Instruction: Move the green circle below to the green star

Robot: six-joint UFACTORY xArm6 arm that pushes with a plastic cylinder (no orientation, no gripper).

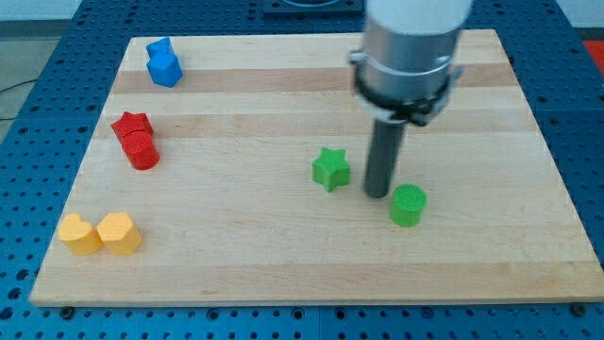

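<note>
Green circle point(409, 205) upright beside my tip point(377, 194)

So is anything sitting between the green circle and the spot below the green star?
Nothing visible. The green circle lies right of and below the green star; the bare board under the star is open. My tip is between them, higher up.

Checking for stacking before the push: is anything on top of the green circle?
Nothing rests on the green circle; its ridged top face shows fully. My tip stands on the board at its upper left, between it and the green star. Whether tip and circle touch cannot be told.
</note>
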